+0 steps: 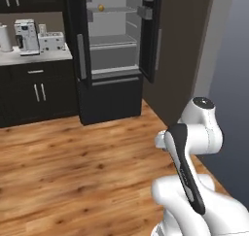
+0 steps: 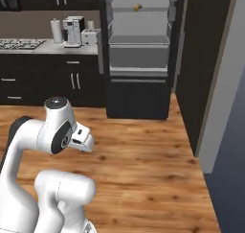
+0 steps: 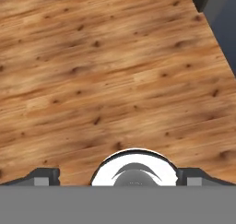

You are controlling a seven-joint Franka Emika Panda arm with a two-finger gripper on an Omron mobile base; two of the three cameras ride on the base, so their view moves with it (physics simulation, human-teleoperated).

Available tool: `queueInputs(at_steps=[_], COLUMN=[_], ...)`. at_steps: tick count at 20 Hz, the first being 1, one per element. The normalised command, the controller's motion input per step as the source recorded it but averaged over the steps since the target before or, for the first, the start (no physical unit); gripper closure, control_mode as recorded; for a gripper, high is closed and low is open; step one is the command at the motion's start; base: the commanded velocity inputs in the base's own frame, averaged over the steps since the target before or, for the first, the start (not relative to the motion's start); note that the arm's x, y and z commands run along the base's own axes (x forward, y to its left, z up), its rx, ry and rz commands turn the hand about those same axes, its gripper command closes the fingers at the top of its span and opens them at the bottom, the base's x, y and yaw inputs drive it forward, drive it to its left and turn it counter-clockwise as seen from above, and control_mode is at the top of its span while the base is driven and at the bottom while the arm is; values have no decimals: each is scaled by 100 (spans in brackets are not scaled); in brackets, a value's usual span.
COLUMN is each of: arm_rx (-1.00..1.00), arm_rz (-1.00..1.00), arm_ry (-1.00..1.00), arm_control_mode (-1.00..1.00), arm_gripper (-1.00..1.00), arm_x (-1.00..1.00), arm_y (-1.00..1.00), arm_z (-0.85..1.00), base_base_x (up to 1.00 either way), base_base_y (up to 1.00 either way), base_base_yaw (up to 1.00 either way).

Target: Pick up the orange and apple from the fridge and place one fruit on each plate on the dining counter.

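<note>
Standing well back from the fridge (image 1: 114, 45), the robot has its arm folded over the base and the hand camera pointed down at bare wooden floor (image 3: 115, 80). Judgement: the task is at its very start; no fruit is in hand and none has been delivered, as far as these pictures show.

Gripper (image 3: 120, 176): two dark fingertips (image 3: 44, 176) sit wide apart at the bottom of the hand view with nothing between them, so the jaws stand spread and empty.

Fridge: both doors swung open, pale grey interior and grey shelves exposed. One small round fruit (image 1: 101, 8) rests on an upper shelf, toward the left side in the left base view. It reads yellowish-orange; too small to tell whether it is the orange or the apple.

Counts:
- fruit seen in the fridge: one; a second cannot be made out
- fridges: one, doors open
- plates: none counted; dining counter likewise not identified

Also present: a dark cabinet run left of the fridge, with a coffee machine (image 1: 26, 36), a toaster (image 1: 51, 41) and a white paper roll (image 1: 5, 38) on its top.

Left to do, by judgement: drive up to the fridge, take each fruit in turn, carry both to the plates.
</note>
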Motion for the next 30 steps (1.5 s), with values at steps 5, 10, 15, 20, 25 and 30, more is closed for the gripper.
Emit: queueInputs(at_steps=[5,10,15,20,25,30], arm_rx=[0,0,0,0,0,0], arm_rz=[0,0,0,0,0,0], arm_ry=[0,0,0,0,0,0], arm_control_mode=[100,100,100,100,100,100], arm_gripper=[-100,-100,-100,-100,-100,-100], arm_x=[0,0,0,0,0,0], arm_y=[0,0,0,0,0,0], arm_z=[0,0,0,0,0,0], base_base_x=[100,99,91,90,86,80], base_base_y=[-40,-35,-41,-34,-26,-19], base_base_yaw=[4,4,6,4,3,4])
